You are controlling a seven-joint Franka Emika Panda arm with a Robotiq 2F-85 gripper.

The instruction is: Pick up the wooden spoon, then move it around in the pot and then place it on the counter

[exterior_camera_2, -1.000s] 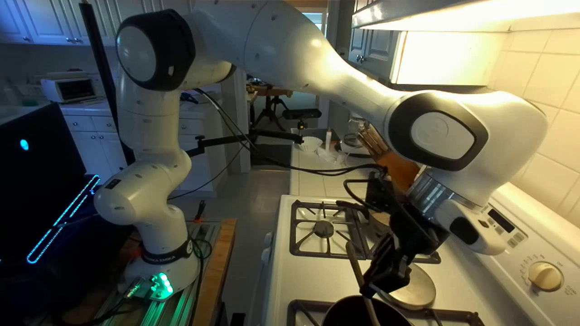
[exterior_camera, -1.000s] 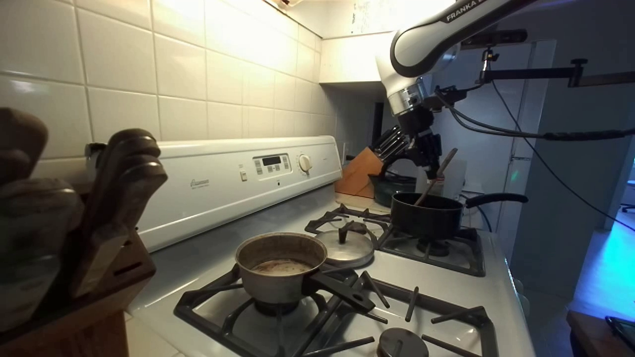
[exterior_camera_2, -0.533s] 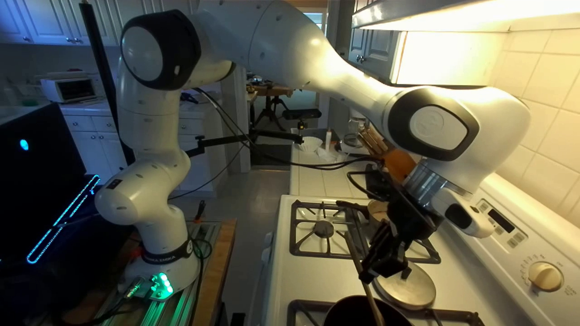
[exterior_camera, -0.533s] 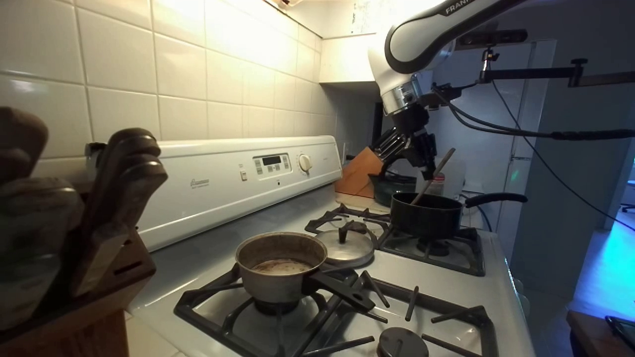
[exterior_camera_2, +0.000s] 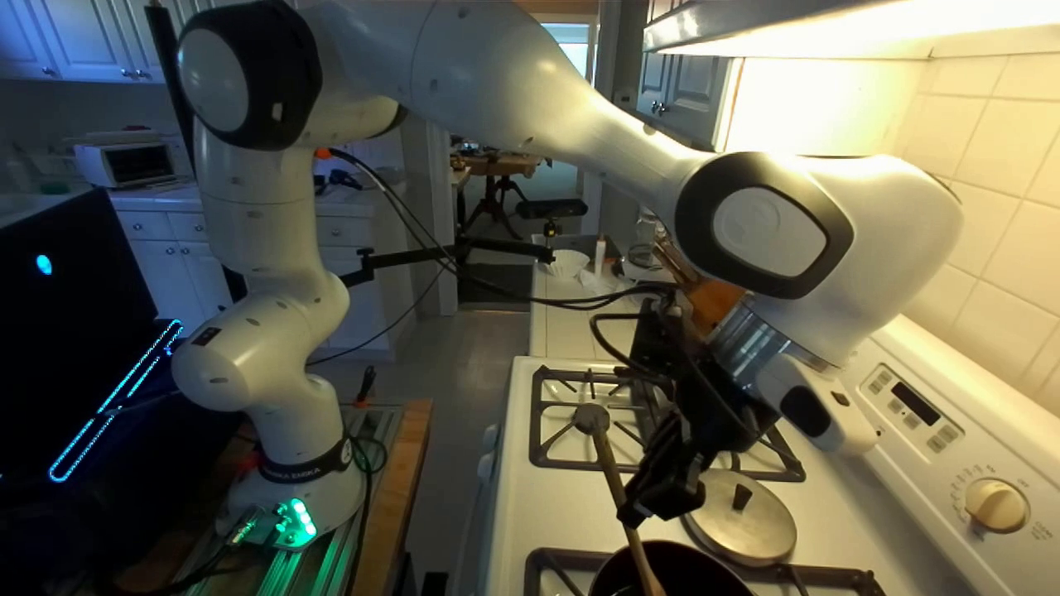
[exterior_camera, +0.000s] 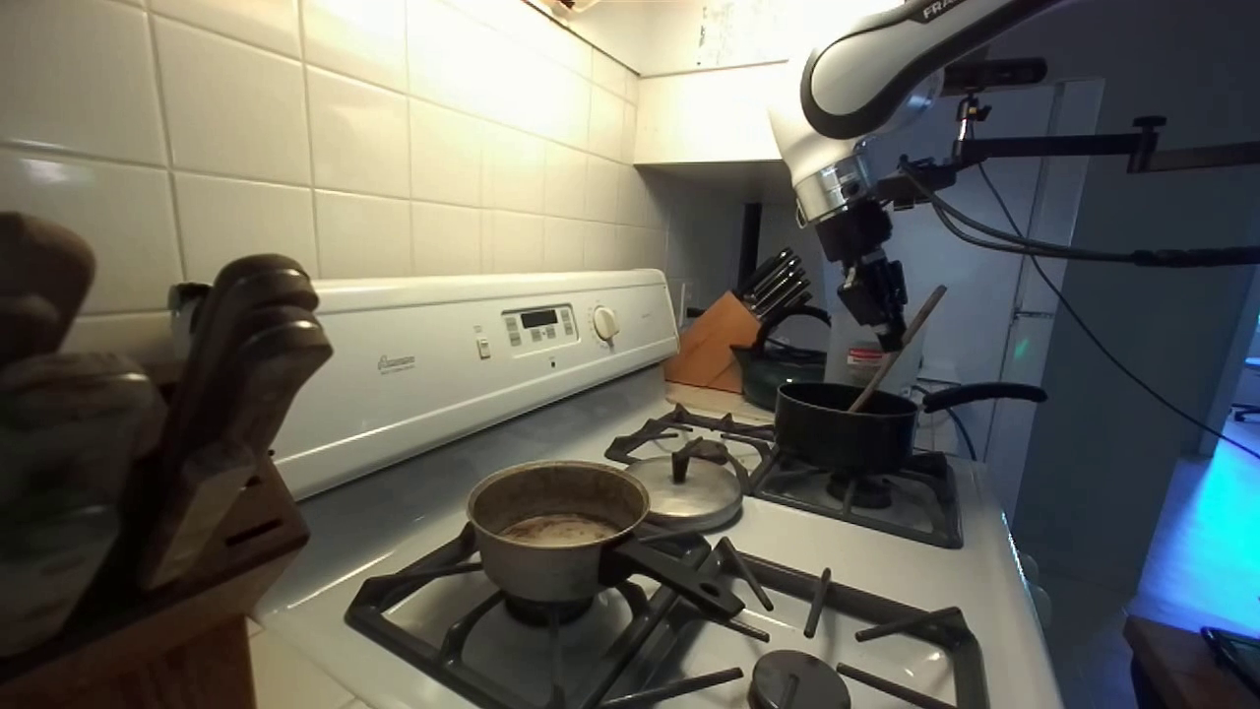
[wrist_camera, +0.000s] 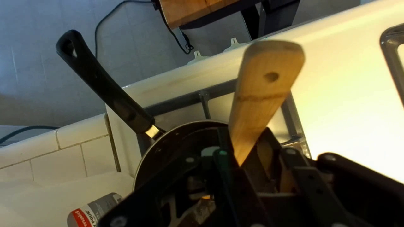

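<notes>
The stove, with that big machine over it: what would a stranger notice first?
Probably the big white robot arm, stretching across an exterior view and out over the stove. Next, the wooden spoon, looming large in the wrist view; the black hand grips it, with the spoon's lower end in the dark pot. The bright green lights low on the arm may also catch the eye.

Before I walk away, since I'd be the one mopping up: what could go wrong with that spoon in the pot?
The pot could shift if the wooden spoon pushes hard on its wall, since nothing holds its black handle. That handle seems to reach past the edge of the stove, so a passer-by might catch it. The spoon could twist in the pincer, which grips it partway along.
</notes>
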